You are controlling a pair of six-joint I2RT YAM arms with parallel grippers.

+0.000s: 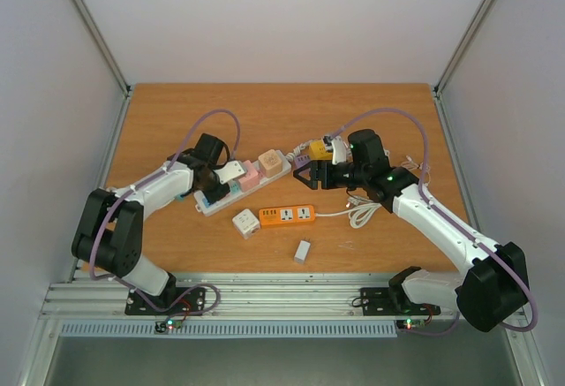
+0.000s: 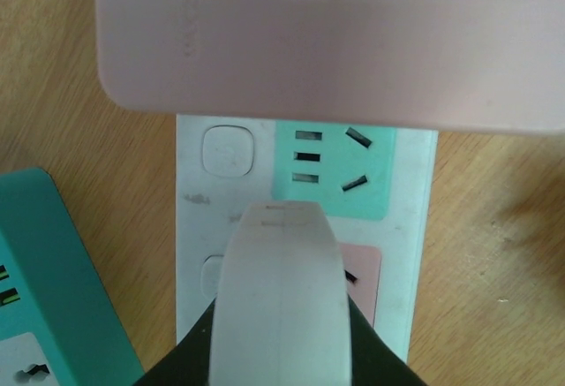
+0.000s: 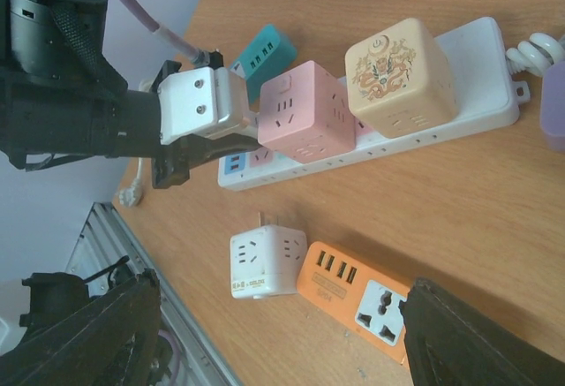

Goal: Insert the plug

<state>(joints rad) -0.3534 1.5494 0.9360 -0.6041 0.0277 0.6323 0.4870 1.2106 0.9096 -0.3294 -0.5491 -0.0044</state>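
My left gripper [image 1: 222, 177] is shut on a white plug [image 1: 233, 170], held just above the white power strip [image 1: 212, 201], next to the pink cube adapter [image 1: 250, 174]. In the left wrist view the plug [image 2: 278, 280] hangs over the strip [image 2: 415, 227], between its teal socket [image 2: 331, 161] and pink socket [image 2: 364, 280]; its prongs are hidden. The right wrist view shows the plug [image 3: 199, 108] in the left fingers, over the strip's [image 3: 415, 143] end. My right gripper [image 1: 311, 174] stands open and empty over bare table [image 3: 282, 351].
A tan cube adapter [image 1: 270, 162] sits on the strip beside the pink one [image 3: 300, 108]. A teal adapter [image 3: 265, 50] lies beyond the strip. In front lie a white cube adapter [image 1: 245, 222], an orange power strip [image 1: 287, 216], a small white block [image 1: 303, 251] and a coiled white cable [image 1: 360, 215].
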